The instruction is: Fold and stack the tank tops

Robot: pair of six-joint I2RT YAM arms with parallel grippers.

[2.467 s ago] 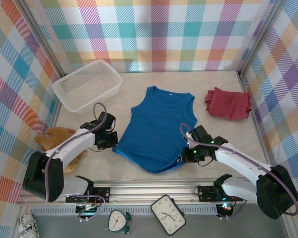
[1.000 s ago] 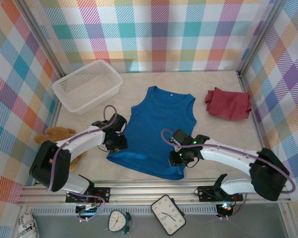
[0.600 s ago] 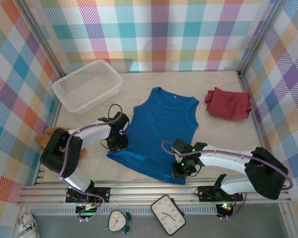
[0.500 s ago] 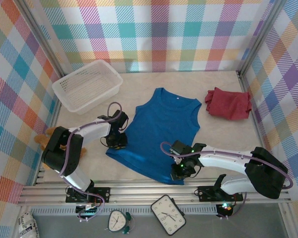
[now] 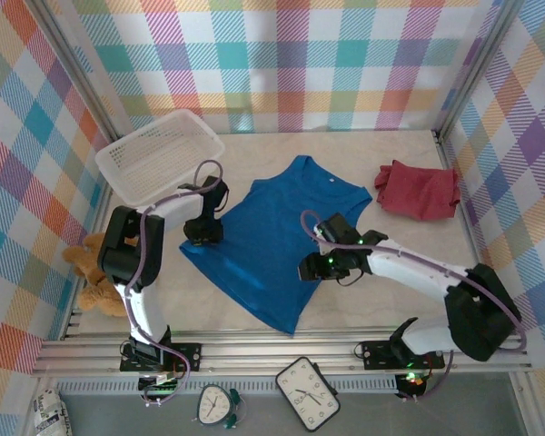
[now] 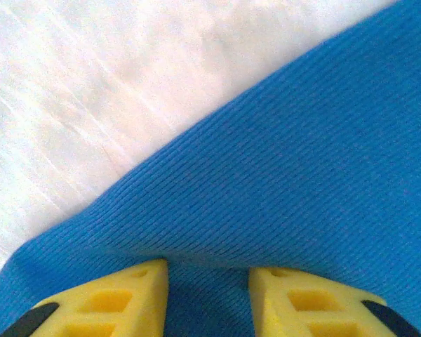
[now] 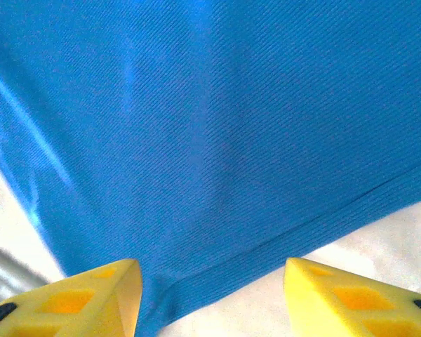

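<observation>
Grippers: left gripper (image 6: 207, 302) partly open, releasing a fold of the blue top (image 5: 272, 241) at its left edge. Right gripper (image 7: 210, 302) spread wide over the hem on the right edge, holding nothing. Top lies flat and skewed mid-table (image 5: 200, 300). Red top (image 5: 418, 189) crumpled far right by the plaid wall. Basket (image 5: 177, 175) far left, bear (image 5: 95, 272) near left. Bare tabletop around the blue cloth.

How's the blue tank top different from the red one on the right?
The blue tank top lies spread flat in the middle, with the left gripper and right gripper at its edges. The red tank top sits bunched at the far right, untouched. The blue one covers far more area. Both are soft cloth.
</observation>
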